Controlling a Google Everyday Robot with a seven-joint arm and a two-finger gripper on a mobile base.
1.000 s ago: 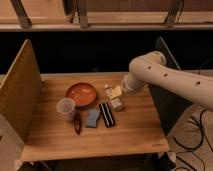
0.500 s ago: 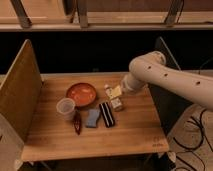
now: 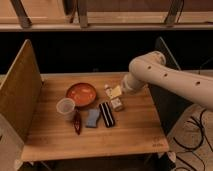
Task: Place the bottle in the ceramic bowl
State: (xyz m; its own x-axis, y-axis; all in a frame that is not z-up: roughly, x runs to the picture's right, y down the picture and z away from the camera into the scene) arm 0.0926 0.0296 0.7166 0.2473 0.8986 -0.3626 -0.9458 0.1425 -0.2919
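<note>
One arm reaches in from the side, and its end effector (image 3: 122, 90) is high over the tabletop (image 3: 131, 131). I cannot tell if it is wide, narrow or holding the bottle (image 3: 110, 90) (the arm hides that part). The bottle lies just beside the bowl (image 3: 81, 94), on the arm's side, not in it yet. The bowl has nothing in it, so there is room. I think the arm is there to pick the bottle up, then carry it over the rim.
</note>
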